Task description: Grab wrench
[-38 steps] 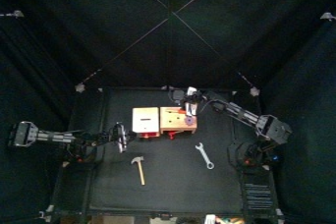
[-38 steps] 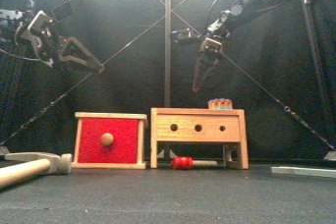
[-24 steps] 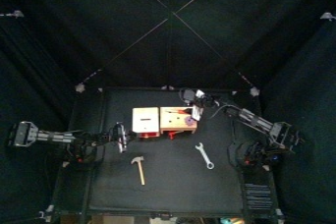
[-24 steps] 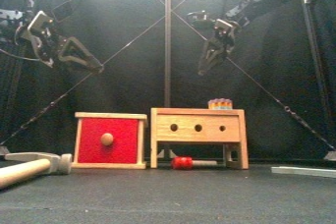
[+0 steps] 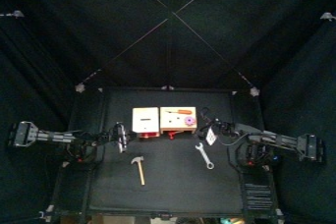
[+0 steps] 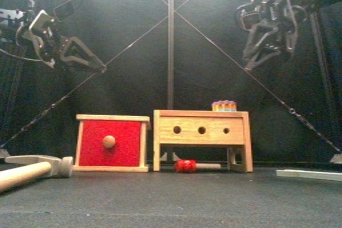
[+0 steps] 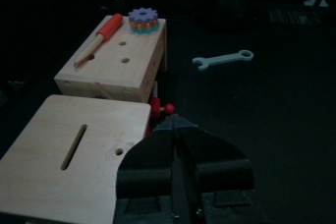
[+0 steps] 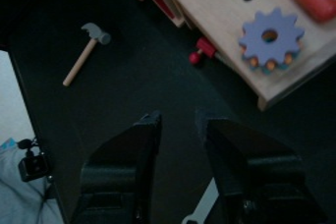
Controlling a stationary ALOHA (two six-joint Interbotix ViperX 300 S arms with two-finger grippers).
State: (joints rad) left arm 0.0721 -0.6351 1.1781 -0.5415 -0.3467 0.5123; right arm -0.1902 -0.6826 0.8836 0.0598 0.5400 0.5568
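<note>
Right arm [image 5: 250,141] withdrawn rightward; wrench [image 7: 225,60] visible overhead and in left wrist view.

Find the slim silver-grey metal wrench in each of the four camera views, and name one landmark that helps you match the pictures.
Top view: the slim silver-grey metal wrench lies on the table, right of centre, near the front.
Front view: only a grey sliver at the lower right edge, probably the wrench.
Left wrist view: upper right, on the dark table.
Right wrist view: bottom edge, right of centre, partly hidden by the finger.
Shared landmark: the pale wooden bench with holes, beside it.
</note>
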